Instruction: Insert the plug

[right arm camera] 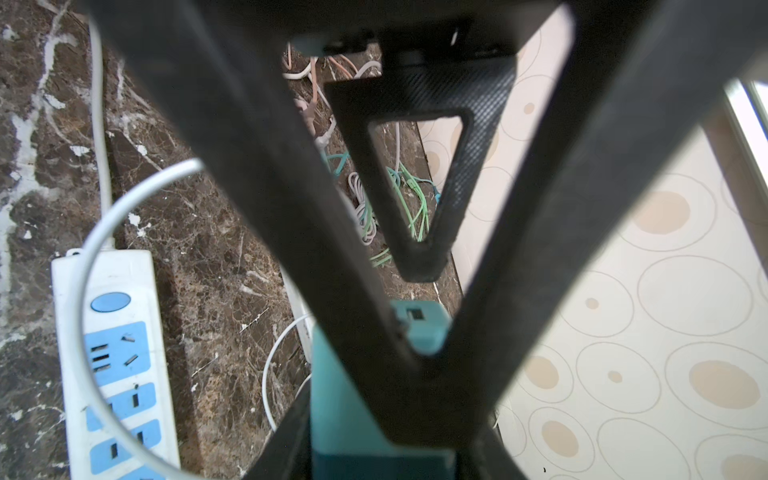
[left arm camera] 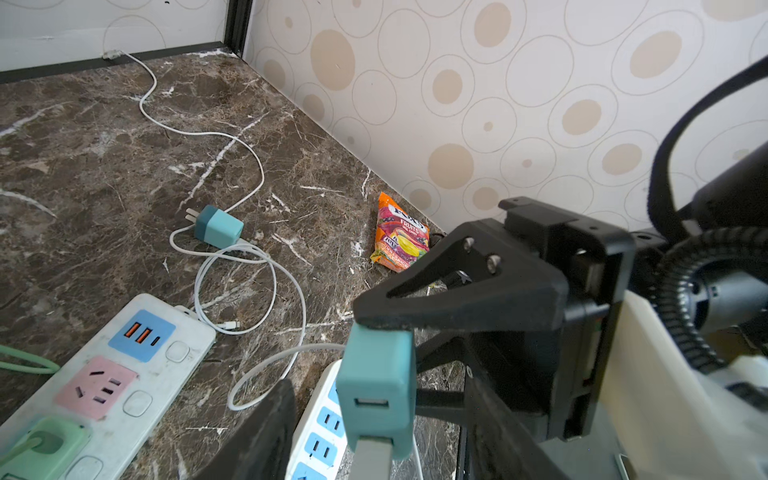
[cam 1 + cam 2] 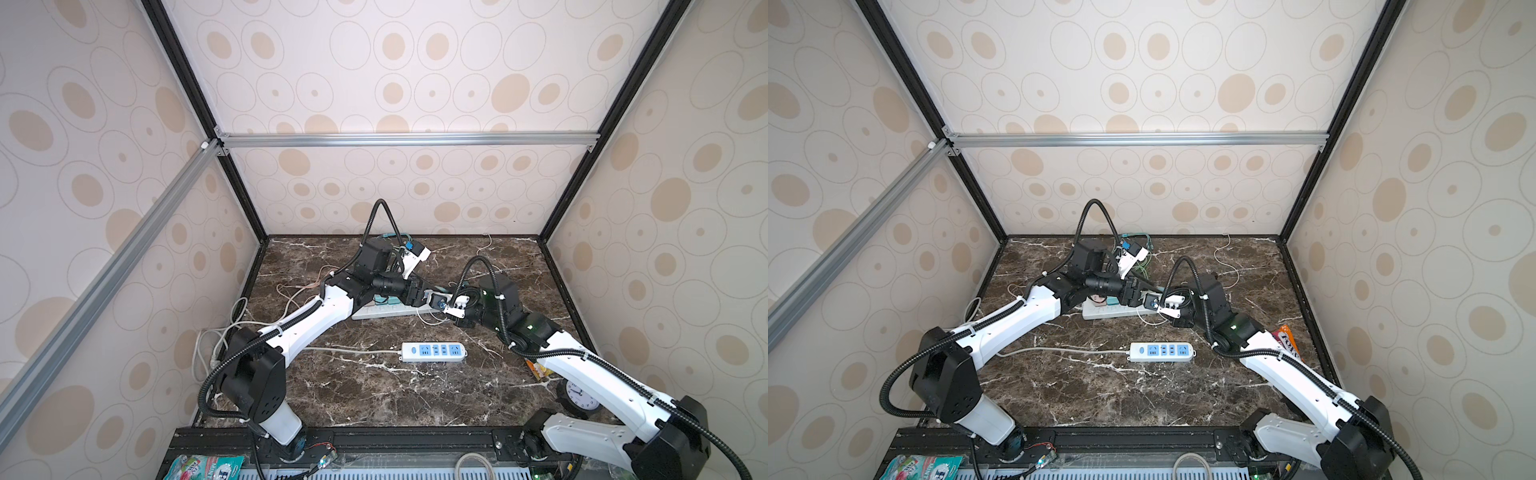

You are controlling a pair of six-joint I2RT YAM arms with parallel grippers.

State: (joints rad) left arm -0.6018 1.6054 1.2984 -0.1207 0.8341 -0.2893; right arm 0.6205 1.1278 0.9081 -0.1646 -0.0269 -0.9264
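From nine o'clock my left gripper (image 2: 376, 419) stands released, jaws flanking the teal charger plug (image 2: 374, 357), held mid-air. At three o'clock the right gripper (image 1: 422, 332) clenches it; I'd close squarely before letting go.

I see beige circle-patterned walls (image 3: 395, 83), a silver rail (image 3: 407, 139) crossing the back one. The tabletop (image 3: 374, 395) is dark marble.

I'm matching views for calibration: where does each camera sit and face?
Both top views: high in front, looking down on the marble table; left arm, right arm show.
Left wrist: past own fingers toward the right pincer gripping the teal charger.
Right wrist: along own fingers at that charger.
Shared: both wrist views show the charger.
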